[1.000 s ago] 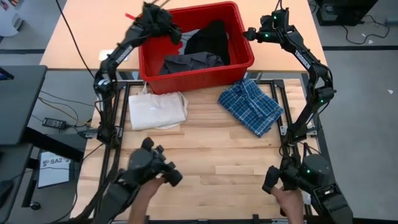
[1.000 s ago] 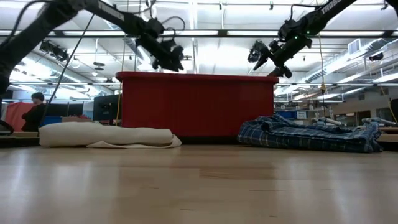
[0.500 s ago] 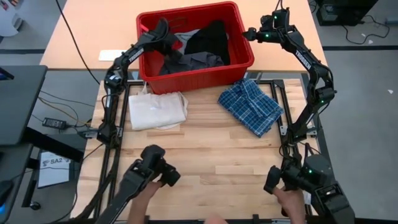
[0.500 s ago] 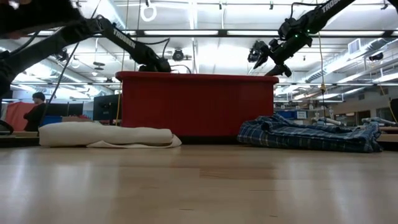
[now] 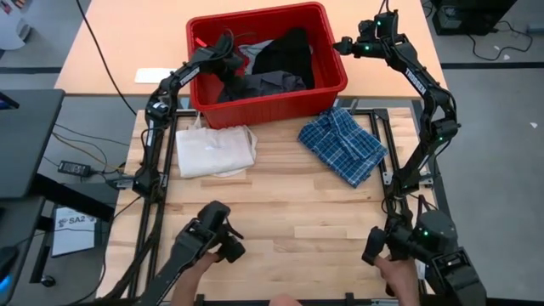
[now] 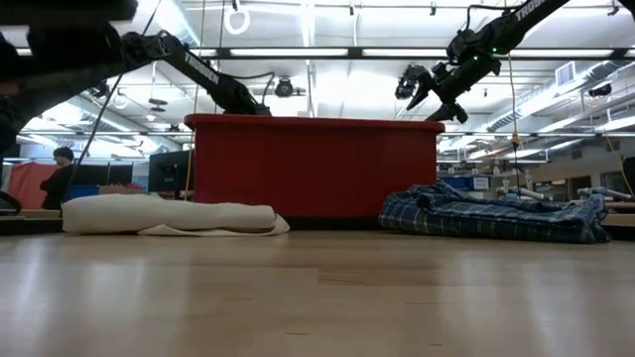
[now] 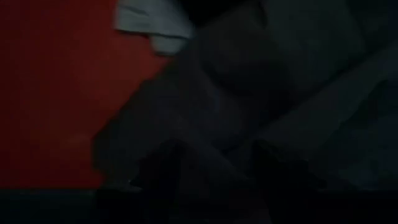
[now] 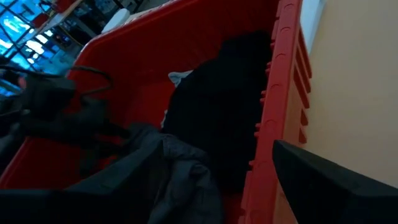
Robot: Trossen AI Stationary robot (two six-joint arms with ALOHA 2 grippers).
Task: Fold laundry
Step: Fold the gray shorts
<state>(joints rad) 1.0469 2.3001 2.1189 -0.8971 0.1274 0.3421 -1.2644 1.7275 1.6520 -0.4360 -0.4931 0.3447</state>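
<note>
Left gripper [image 5: 228, 48] reached down inside the red bin [image 5: 336, 83], at the dark grey garment [image 5: 259, 85]; whether its jaws grasped cloth could not be told. Right gripper [image 5: 342, 45] hovered beside the bin's rim, jaws released. The plaid garment [image 5: 344, 143] lay on the counter [image 5: 289, 212].

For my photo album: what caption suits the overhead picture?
Left gripper reaches into the red bin of laundry.

four garments [image 5: 342, 143], one bin [image 5: 327, 78], one tote [image 5: 212, 150]
</note>
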